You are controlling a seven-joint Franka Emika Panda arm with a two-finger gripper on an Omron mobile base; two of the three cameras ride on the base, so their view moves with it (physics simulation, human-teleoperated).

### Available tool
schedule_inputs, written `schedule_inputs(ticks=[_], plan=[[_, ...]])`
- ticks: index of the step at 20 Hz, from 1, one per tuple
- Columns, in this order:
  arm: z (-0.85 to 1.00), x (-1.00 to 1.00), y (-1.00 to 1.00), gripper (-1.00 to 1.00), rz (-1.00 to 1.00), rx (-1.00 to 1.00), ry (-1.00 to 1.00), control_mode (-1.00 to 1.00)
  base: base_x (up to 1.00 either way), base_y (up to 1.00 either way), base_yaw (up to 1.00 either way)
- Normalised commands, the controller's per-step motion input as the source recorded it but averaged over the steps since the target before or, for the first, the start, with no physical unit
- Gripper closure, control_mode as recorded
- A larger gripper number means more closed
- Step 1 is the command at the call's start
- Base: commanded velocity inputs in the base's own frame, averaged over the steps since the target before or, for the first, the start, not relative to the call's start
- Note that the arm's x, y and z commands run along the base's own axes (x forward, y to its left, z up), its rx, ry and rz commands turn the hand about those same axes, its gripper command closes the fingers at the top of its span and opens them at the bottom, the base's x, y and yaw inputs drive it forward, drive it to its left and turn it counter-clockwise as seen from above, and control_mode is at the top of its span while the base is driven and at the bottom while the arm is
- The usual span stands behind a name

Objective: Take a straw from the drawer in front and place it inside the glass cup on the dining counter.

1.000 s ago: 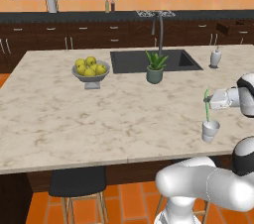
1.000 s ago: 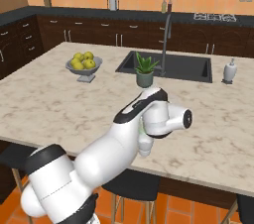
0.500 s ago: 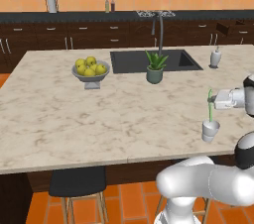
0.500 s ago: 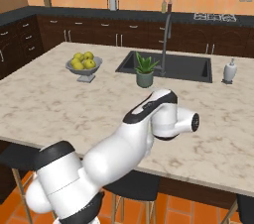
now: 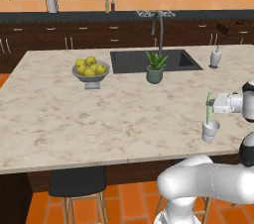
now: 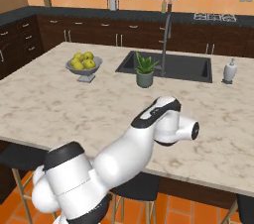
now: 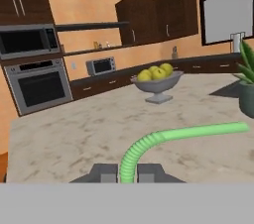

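Gripping the straw (image 5: 208, 109), the hand (image 5: 212, 103) is clamped on it above the glass cup (image 5: 210, 131), near the table's (image 5: 59, 129) near right edge; the straw's lower end reaches into the cup. Farther in, a fruit bowl (image 5: 90, 71) sits left of centre, a potted plant (image 5: 155, 68) by the sink (image 5: 129, 62). A soap dispenser (image 5: 215, 58) stands at the far right edge.

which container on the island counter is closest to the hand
The glass cup, directly below the hand holding the straw. The potted plant, fruit bowl and soap dispenser stand much farther off.
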Motion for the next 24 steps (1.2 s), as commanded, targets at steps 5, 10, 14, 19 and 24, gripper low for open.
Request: schedule_inputs(ticks=[5,10,14,19,24], plan=[[-0.18,0.09,-0.12,1.00,0.00,0.03,-0.07,-1.00,0.00,0.00,0.00],[-0.19,0.07,-0.15,1.00,0.00,0.03,-0.05,-1.00,0.00,0.00,0.00],[-0.13,0.03,-0.13,1.00,0.00,0.04,-0.03,-1.00,0.00,0.00,0.00],[-0.06,-0.06,-0.01,1.00,0.00,0.00,0.01,-1.00,0.00,0.00,0.00],[-0.11,-0.04,0.00,1.00,0.00,0.00,0.06,-1.00,0.00,0.00,0.00]])
